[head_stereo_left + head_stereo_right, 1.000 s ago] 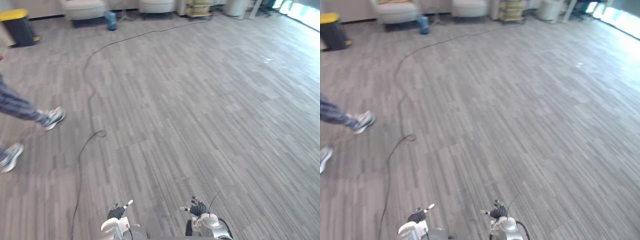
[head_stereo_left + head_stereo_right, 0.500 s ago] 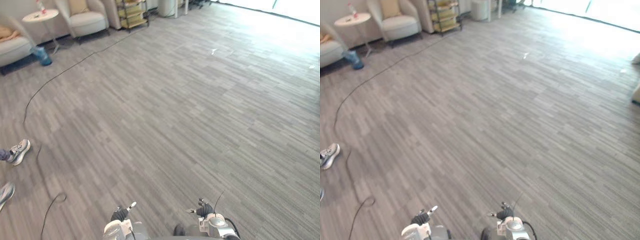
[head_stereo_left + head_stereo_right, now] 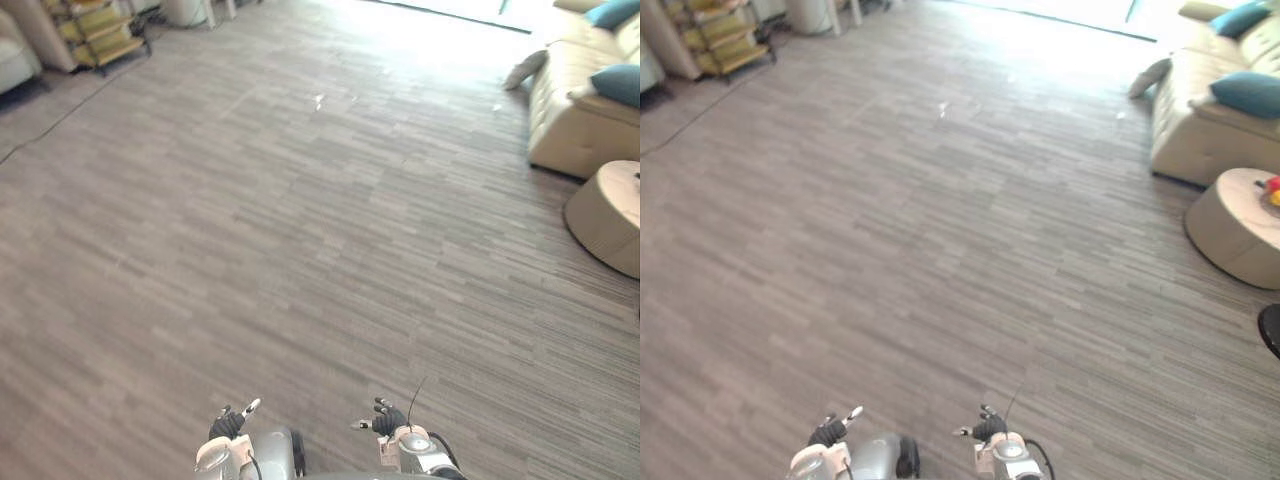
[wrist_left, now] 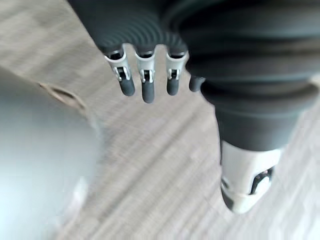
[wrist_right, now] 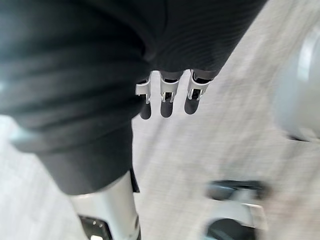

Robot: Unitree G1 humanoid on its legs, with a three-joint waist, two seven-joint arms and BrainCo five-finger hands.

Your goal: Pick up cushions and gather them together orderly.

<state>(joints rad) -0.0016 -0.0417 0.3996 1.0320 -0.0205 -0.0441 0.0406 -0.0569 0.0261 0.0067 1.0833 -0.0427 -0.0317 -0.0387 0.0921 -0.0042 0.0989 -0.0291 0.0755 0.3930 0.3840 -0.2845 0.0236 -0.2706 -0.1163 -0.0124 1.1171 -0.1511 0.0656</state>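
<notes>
The left hand (image 3: 228, 425) and the right hand (image 3: 388, 418) hang low over the grey plank floor (image 3: 300, 250), fingers straight and slack, holding nothing. Well away at the floor's far right edge, a teal cushion (image 3: 618, 85) lies on the cream sofa (image 3: 575, 130), a second teal cushion (image 3: 612, 12) sits further back, and a pale cushion (image 3: 525, 70) leans against the sofa's end. A round table (image 3: 605, 215) stands just beside the sofa.

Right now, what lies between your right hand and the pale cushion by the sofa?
Bare floor only, from right hand to pale cushion; both eye views show it.
</notes>
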